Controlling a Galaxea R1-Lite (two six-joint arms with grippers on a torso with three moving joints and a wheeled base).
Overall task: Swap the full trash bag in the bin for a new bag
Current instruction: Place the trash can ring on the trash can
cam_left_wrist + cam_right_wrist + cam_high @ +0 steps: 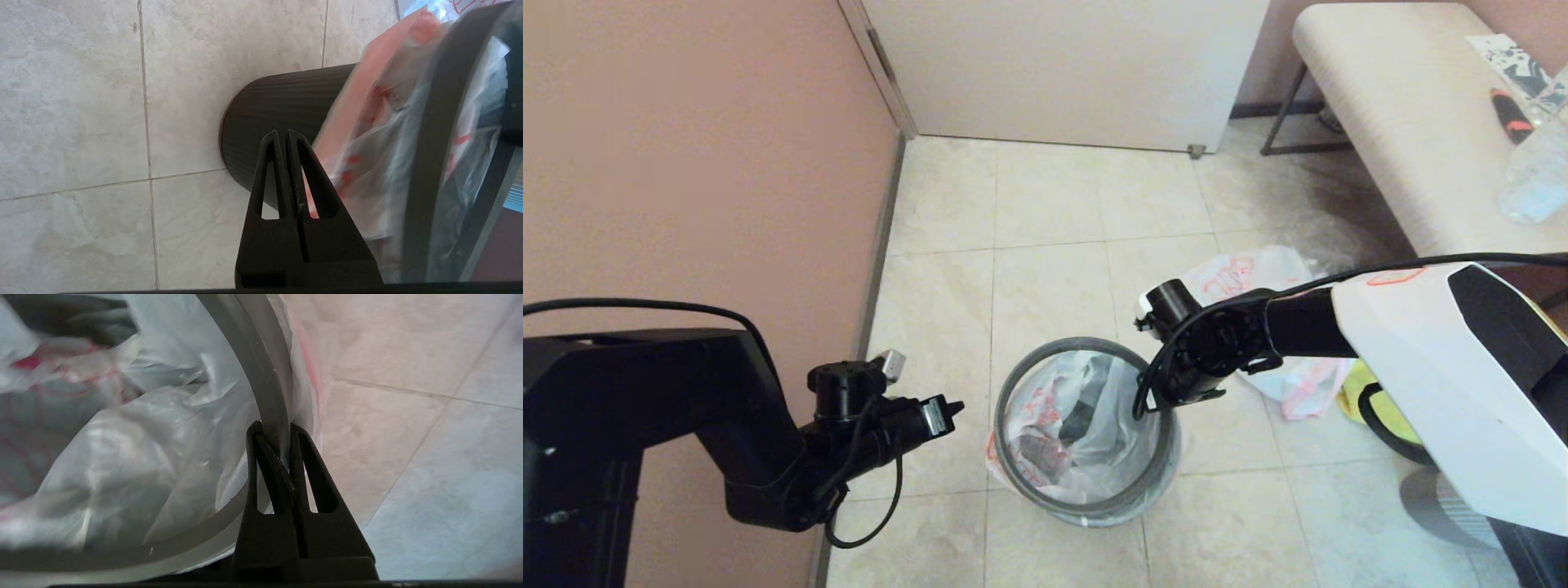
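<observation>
The small black bin stands on the tiled floor, its thin grey hoop lying round the top. A white see-through bag with red print lines it, dark lumps showing inside and a pinkish edge folded over the outside. My right gripper is shut on the hoop at the bin's right side; in the head view the wrist hides its fingers. Left of the bin, my left gripper is shut on nothing, a short way from the wall of the bin. A twin white bag lies on the floor behind my right arm, partly hidden.
A yellow fabric tote lies beside the floor bag. A padded bench with a clear bottle stands at the back right. A pink wall runs along the left and a white door closes the far end.
</observation>
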